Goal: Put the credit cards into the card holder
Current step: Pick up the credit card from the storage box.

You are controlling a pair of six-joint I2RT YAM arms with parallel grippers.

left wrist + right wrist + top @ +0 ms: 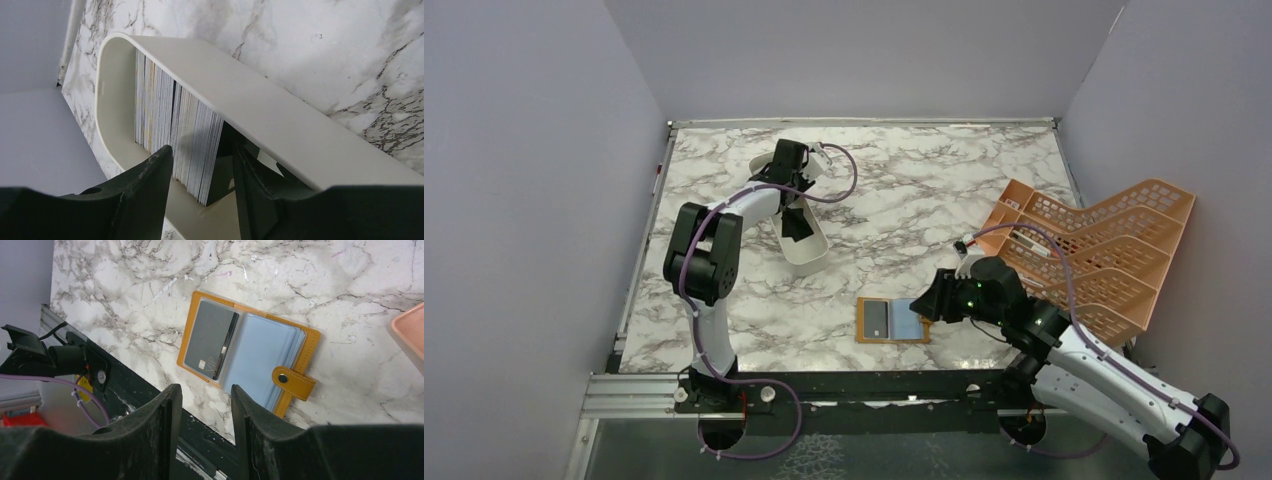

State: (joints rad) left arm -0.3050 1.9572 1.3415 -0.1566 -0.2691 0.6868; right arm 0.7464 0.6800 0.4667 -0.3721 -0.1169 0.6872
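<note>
1. The left end effector [201,152] sits in the white tray [280,115]. Its jaws stand half apart astride the near end of the credit cards [170,115], which stand on edge in a tight stack. Whether it pinches any yet I cannot tell.
2. Best to narrow the bite to the outermost card alone, a black one, so its neighbours do not lift with it.
3. Draw it straight up along its own plane, clear of the tray wall.
4. The card holder [247,352] lies open on the table [350,300] near the front edge, a grey card [210,337] in its left panel. The right end effector [202,390] hovers beside it, part open and empty, well placed to steady it.
</note>
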